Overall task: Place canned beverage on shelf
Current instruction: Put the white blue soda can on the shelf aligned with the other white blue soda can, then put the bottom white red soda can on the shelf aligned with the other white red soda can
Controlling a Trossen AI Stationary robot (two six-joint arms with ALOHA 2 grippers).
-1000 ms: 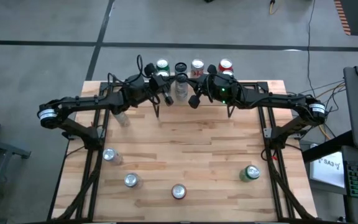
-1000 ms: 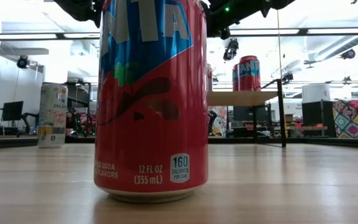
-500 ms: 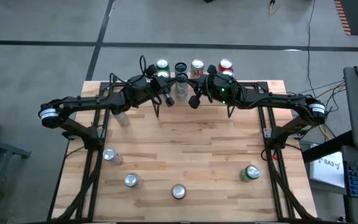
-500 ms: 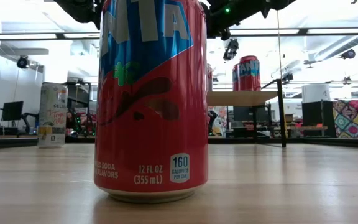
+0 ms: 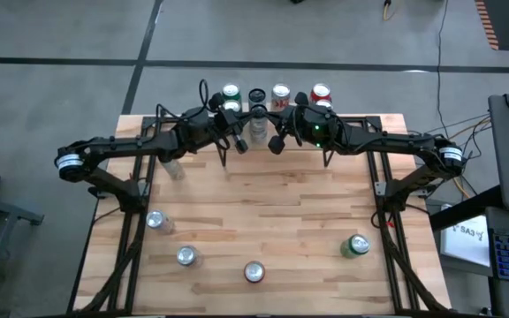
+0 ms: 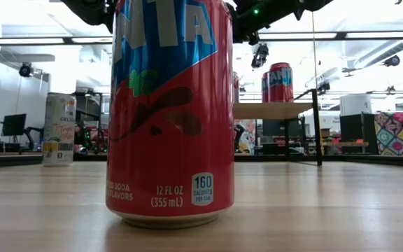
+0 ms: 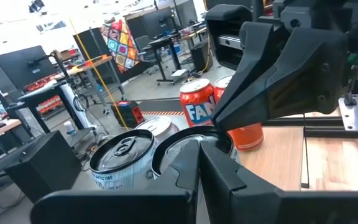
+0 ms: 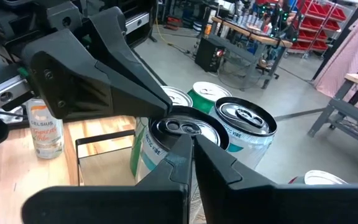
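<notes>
**Claws Meet at the Shelf**

Both claws, left (image 5: 237,141) and right (image 5: 277,143), are seen shut and empty at twelve o'clock, beside the low wood-topped, black-legged shelf (image 5: 360,121) crowded with cans. A red aluminium soda can (image 5: 254,272) at the butcher-block counter (image 5: 281,212)'s six o'clock is judged next for collection.

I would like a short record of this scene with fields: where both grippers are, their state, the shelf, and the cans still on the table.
left gripper: shut, at the far table edge beside the shelf, holding nothing visible
right gripper: shut, facing the left one, close to it
shelf: low light wood riser with black legs, carrying several cans, among them a red can
table: butcher-block wood top
cans on near table: two silver cans, a red can, a green can
</notes>
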